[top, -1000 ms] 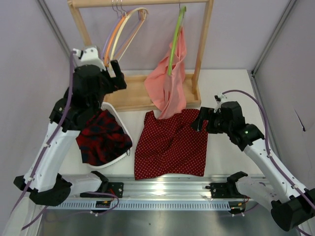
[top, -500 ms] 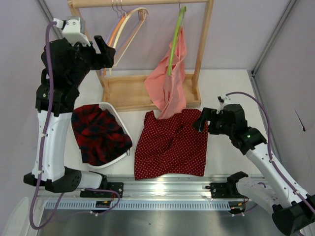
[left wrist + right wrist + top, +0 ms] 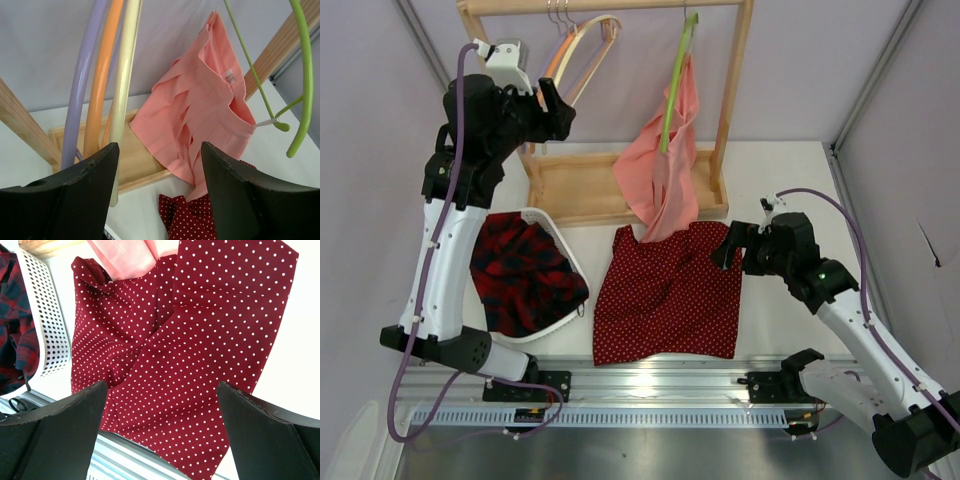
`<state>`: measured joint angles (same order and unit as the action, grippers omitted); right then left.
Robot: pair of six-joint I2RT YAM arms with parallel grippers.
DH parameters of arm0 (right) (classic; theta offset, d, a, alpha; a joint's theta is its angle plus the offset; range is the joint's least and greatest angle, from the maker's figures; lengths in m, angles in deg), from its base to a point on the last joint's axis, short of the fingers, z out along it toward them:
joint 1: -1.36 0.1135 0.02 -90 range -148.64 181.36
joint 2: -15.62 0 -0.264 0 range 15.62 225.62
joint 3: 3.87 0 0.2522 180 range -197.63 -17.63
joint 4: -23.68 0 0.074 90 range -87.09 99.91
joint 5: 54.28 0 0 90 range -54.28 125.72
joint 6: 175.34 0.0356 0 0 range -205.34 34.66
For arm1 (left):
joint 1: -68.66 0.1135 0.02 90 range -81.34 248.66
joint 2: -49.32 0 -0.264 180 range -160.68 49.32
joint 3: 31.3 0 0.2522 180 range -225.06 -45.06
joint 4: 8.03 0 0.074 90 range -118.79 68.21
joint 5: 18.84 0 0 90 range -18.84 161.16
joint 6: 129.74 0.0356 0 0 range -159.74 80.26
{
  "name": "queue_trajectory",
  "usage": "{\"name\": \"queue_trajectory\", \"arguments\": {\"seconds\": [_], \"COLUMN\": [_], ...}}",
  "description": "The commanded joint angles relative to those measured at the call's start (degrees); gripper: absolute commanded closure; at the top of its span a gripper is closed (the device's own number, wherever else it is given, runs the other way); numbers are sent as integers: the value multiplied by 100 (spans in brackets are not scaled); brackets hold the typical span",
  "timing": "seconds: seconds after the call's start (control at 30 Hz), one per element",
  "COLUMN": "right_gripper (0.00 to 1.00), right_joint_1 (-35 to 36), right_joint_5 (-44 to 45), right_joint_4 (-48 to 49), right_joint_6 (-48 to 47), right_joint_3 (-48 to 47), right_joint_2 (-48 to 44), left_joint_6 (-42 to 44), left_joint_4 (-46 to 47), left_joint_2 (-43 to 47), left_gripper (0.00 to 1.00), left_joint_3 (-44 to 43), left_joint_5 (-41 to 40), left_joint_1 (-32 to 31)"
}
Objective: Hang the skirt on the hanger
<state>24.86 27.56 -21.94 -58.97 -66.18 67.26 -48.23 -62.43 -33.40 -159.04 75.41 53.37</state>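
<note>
The dark-red polka-dot skirt [image 3: 670, 290] lies flat on the table in front of the rack. It also shows in the right wrist view [image 3: 190, 340] and, as one corner, in the left wrist view [image 3: 192, 220]. The cream hanger [image 3: 588, 38] hangs by its metal hook at the left of the rack's top bar. In the left wrist view it [image 3: 125, 85] hangs beside the orange and lilac hangers. My left gripper [image 3: 558, 108] is open and empty, raised close to the cream hanger's lower end [image 3: 160, 150]. My right gripper [image 3: 725, 247] is open and empty above the skirt's right edge [image 3: 162, 385].
A wooden rack [image 3: 620, 195] stands at the back. A lime-green hanger [image 3: 675, 80] on it carries a salmon-pink cloth [image 3: 665, 170] that hangs down onto the skirt's top. A white basket [image 3: 575, 262] at the left holds a red-black plaid garment [image 3: 525, 275]. A metal rail [image 3: 650, 385] runs along the near edge.
My left arm was already up by the hangers on the rack, then moved a little farther back toward the cream hanger. My right arm barely moved. The skirt has not moved.
</note>
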Motion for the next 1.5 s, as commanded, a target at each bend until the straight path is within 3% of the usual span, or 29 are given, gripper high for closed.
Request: {"name": "queue_trajectory", "arguments": {"seconds": [0.0, 0.53, 0.7, 1.03, 1.1, 1.13, 1.33, 1.47], "right_gripper": [1, 1, 1, 1, 1, 1, 1, 1], "right_joint_1": [14, 5, 14, 14, 13, 5, 5, 5], "right_joint_5": [69, 60, 78, 183, 253, 280, 333, 456], "right_joint_4": [188, 154, 145, 92, 66, 57, 48, 22], "right_joint_6": [-18, 44, 52, 79, 87, 88, 175, 184], "right_joint_3": [4, -40, -58, -49, -23, -5, 48, 57], "right_joint_2": [-31, 31, -13, -40, -75, -84, -154, -242], "left_joint_6": [128, 216, 278, 691, 735, 752, 832, 832], "left_joint_4": [302, 382, 626, 1462, 1577, 1612, 1805, 1876], "left_joint_2": [-25, -341, -438, -614, -640, -666, -799, -869], "left_gripper": [28, 31, 37, 39, 42, 49, 54, 63], "left_joint_3": [7, 95, 182, 358, 349, 349, 332, 306], "left_joint_5": [-284, -645, -855, -339, -293, -302, -161, -30], "left_joint_1": [35, 35, 43, 44, 44, 44, 44, 52]}}
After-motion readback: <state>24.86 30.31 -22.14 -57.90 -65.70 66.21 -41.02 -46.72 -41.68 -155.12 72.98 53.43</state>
